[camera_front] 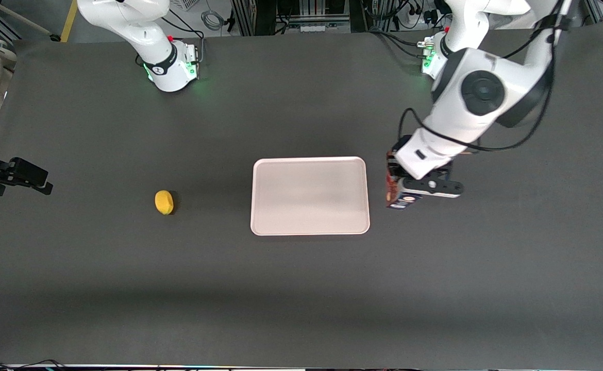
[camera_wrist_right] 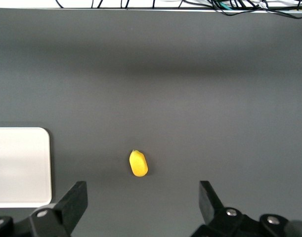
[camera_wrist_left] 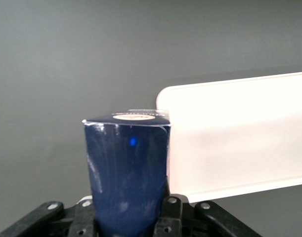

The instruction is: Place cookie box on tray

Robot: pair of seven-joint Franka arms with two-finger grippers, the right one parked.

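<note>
Hand (camera_front: 403, 186) of the left arm is clamped on one cookie box (camera_front: 397, 198), fingers pressed to its two sides. Box sits just off the one tray (camera_front: 310, 163), at the tray's 3 o'clock edge in the front view, toward the working arm's end of the worktop (camera_front: 301, 288). One small yellow object (camera_front: 164, 202) lies well off the tray's 9 o'clock side.

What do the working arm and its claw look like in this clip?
The working arm has glossy white shells with dark grey round joint caps, and black cables loop alongside it. Its base glows green. The claw, beside the tray, has black fingers under a white body.
</note>
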